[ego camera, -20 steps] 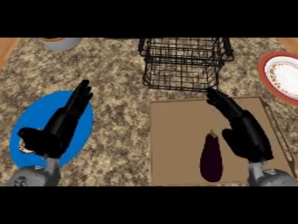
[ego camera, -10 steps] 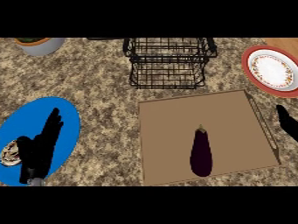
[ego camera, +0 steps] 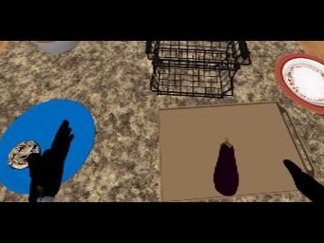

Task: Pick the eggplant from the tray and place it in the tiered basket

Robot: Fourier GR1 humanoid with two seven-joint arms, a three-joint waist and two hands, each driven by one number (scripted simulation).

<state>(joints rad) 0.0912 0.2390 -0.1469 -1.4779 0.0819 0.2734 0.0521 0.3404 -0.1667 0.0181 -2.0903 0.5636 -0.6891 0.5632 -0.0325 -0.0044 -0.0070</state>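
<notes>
Speckled granite surface [ego camera: 122,90], brown and beige, edged with wood at both far corners. Bearing a flat tan tray [ego camera: 192,137] near the right front. Carrying a black wire tiered basket [ego camera: 196,66] at the far middle, just beyond the tray. Holding a blue plate [ego camera: 66,118] at the left front, a red-rimmed plate [ego camera: 287,71] far right, a grey bowl [ego camera: 55,46] far left.

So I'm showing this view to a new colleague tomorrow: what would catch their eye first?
Probably the dark eggplant, lying alone on the brown tray at lower right, with the black wire basket just beyond it. Next, the bright blue plate at left, where the left robot hand shows with straight fingers. The right robot hand sits at the tray's right edge.
</notes>
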